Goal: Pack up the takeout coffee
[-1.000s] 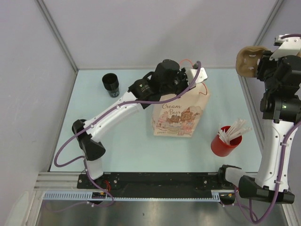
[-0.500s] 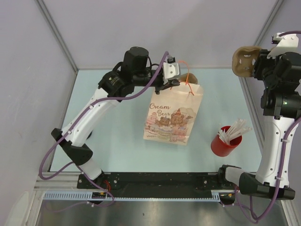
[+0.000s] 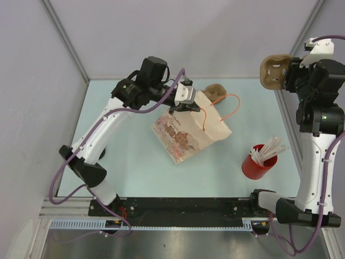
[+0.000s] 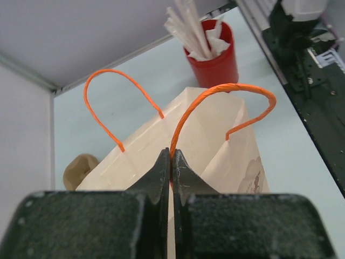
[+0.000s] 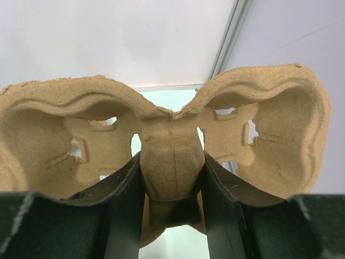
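Note:
The paper bag [image 3: 207, 129] with a printed face and orange handles leans tilted at mid-table. My left gripper [image 3: 186, 103] is shut on one orange handle [image 4: 215, 93] at the bag's top; its jaws [image 4: 171, 155] pinch the cord where it meets the paper. The other handle [image 4: 116, 81] stands free. My right gripper [image 3: 289, 75] is held high at the far right, shut on the middle ridge of a brown pulp cup carrier [image 3: 274, 72], which fills the right wrist view [image 5: 259, 124] between the jaws [image 5: 172, 164]. The coffee cup is hidden.
A red cup [image 3: 257, 163] with white straws and napkins stands at the right, also seen beyond the bag [image 4: 214, 54]. A brown pulp piece [image 3: 214, 89] lies behind the bag. Grey walls close in the back and both sides.
My left arm swung back and left with the handle pinched, dragging the bag left and tipping it over at an angle. The right arm drifted slightly left with the carrier.

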Motion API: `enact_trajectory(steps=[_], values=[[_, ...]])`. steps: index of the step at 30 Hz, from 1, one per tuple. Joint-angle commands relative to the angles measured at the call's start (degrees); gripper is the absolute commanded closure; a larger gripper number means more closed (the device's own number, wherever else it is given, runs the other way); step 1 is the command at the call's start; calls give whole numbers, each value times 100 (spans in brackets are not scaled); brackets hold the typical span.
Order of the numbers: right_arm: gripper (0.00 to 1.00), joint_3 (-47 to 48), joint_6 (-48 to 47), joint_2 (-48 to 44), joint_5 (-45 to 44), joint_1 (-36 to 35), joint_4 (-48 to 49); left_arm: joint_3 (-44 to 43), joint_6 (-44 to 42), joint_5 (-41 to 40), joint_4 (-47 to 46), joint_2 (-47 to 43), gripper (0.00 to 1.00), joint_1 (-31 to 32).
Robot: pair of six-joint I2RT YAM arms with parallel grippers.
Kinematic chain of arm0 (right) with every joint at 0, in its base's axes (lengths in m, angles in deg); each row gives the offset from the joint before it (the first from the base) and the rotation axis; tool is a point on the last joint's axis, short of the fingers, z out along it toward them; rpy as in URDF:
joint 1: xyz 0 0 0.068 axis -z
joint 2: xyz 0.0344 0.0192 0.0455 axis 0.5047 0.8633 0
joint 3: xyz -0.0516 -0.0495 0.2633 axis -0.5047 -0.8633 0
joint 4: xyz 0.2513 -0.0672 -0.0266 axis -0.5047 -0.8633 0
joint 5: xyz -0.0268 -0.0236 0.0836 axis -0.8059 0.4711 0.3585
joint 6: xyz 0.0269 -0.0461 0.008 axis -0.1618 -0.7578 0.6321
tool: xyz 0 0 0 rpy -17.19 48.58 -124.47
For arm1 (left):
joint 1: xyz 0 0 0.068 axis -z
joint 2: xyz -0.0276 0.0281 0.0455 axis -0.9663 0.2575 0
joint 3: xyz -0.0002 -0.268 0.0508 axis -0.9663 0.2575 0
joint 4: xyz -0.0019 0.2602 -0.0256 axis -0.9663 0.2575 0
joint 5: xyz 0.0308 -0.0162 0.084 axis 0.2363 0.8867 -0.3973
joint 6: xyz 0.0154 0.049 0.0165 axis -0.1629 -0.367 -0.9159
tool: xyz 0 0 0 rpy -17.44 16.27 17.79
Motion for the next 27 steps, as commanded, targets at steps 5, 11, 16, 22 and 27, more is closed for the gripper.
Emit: enact_trajectory(steps=[5, 11, 16, 22, 27], values=[[55, 217, 91, 70, -161, -143, 87, -41, -2161, 2437, 1266, 44, 100, -419], [55, 235, 100, 35, -134, -160, 34, -43, -3358, 2693, 2023, 405, 100, -762], [55, 226, 47, -53, 67, -230, 16, 476, -3868, 2544, 2049, 432, 92, -938], [53, 147, -348, -115, 647, -870, -167, 740, -4045, 2623, 1988, 388, 88, -1307], [53, 226, -893, 52, 1078, -1828, -590, 670, -3852, 2816, 1864, 256, 68, -1649]])
